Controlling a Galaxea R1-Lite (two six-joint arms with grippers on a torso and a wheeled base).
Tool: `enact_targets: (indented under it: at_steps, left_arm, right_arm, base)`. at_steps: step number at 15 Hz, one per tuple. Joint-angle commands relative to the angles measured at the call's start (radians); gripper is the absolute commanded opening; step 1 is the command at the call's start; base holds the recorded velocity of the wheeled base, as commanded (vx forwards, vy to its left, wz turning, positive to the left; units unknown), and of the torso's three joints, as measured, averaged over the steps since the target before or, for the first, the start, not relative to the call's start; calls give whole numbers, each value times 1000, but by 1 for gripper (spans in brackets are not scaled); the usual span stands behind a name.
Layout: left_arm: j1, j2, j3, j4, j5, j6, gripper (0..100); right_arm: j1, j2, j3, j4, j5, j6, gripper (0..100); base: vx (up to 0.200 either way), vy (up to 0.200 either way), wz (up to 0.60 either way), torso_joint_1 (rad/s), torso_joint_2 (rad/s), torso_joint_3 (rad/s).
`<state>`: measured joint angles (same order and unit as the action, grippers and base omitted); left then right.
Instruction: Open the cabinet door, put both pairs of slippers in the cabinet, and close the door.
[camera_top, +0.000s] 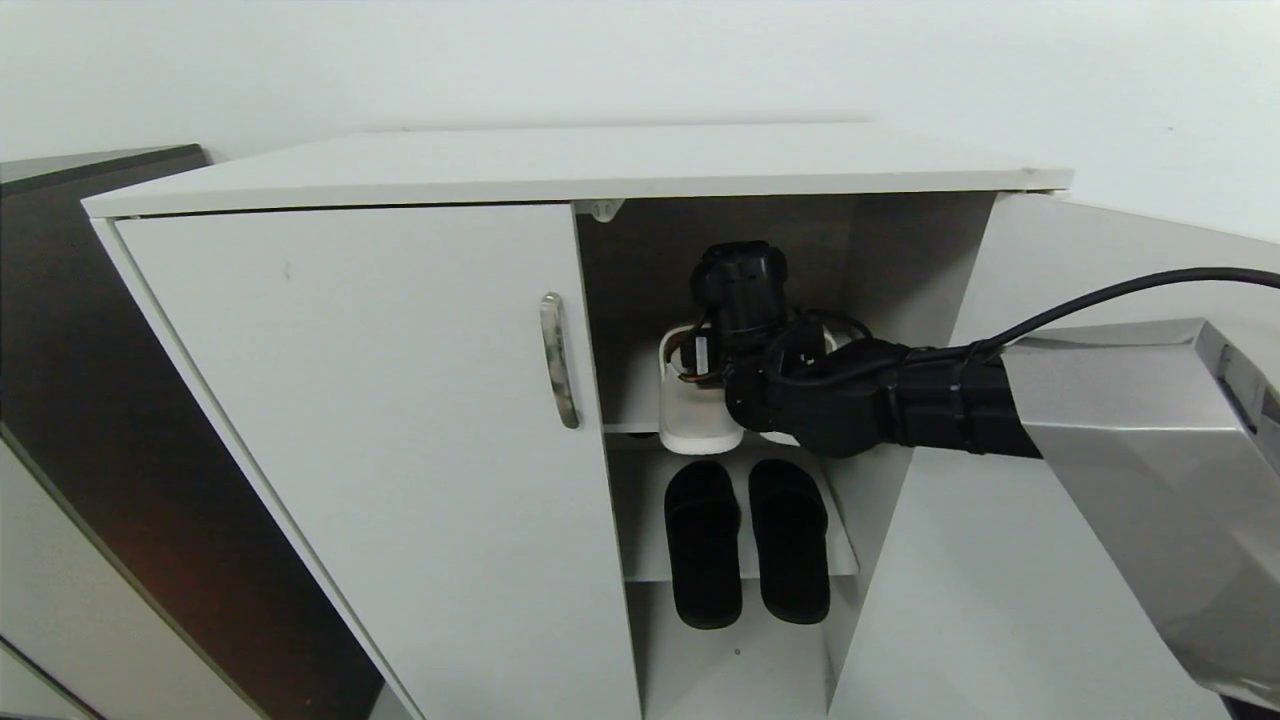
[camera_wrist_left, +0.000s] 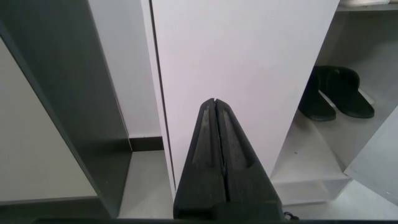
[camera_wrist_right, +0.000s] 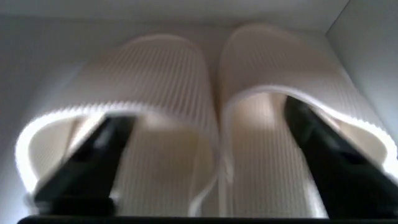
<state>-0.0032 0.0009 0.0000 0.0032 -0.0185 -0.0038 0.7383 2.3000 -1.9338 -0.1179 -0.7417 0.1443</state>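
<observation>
**Right gripper spread over the white pair on the upper shelf**

In your head view the cabinet (camera_top: 560, 165) stands with its left door (camera_top: 380, 400) closed and its right door (camera_top: 1000, 600) swung open towards 4 o'clock. A metal handle (camera_top: 558, 360) sits upright on the closed door, at its 3 o'clock edge.

Your right arm reaches in from 3 o'clock through the open side, and its wrist hangs over the upper shelf (camera_top: 625, 400). The white slippers (camera_top: 695, 425) lie side by side on that shelf, heels at the front edge, partly hidden under the wrist.

In the right wrist view the right gripper (camera_wrist_right: 205, 115) is spread wide. One finger (camera_wrist_right: 81, 168) is low over one white slipper and the other finger over its mate, with the two inner strap edges between them. You cannot tell from these views whether the fingers touch the slippers.

The black slippers (camera_top: 745, 540) lie at 6 o'clock of the white pair, parallel on the lower shelf (camera_top: 640, 560), heels overhanging its front edge.

Your left gripper (camera_wrist_left: 215, 102) has its fingers pressed together on nothing, pointing at the closed door, with the black pair in view beyond it.

A dark panel (camera_top: 100, 350) leans at 9 o'clock of the cabinet.
</observation>
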Motion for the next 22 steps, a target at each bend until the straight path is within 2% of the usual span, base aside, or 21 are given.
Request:
enact_targets:
  at_steps: [1,4,5,9,10,12,15,22]
  left_arm:
    - [0,1,0,0,0,-1,0]
    - [0,1,0,0,0,-1,0]
    - [0,1,0,0,0,-1,0]
    - [0,1,0,0,-1,-1,0]
    - [0,1,0,1,0,-1,0]
    - [0,1,0,0,0,1,0]
    - [0,1,0,0,-1,-1,0]
    - [0,1,0,0,0,-1,0]
  right_arm:
    - [41,-106,87,-3,-13,1,100]
    - [104,-228,236,-6,-79,18,100]
    - [115,-248,266,-8,-85,23,100]
    - [194,-395,530,-95,-85,72,100]
    - [219,-433,615,-148,-81,72,0]
    - [251,-482,740,-204,-65,71,0]
    - [277,-531,862,-299,-56,66,0]
    - [286,-525,875,-330,-56,64,0]
  base:
    - [0,0,0,0,0,0]
    - [0,0,0,0,0,0]
    - [0,0,0,0,0,0]
    - [0,0,0,0,0,0]
    - [0,0,0,0,0,0]
    - [0,0,0,0,0,0]
    - [0,0,0,0,0,0]
    - [0,0,0,0,0,0]
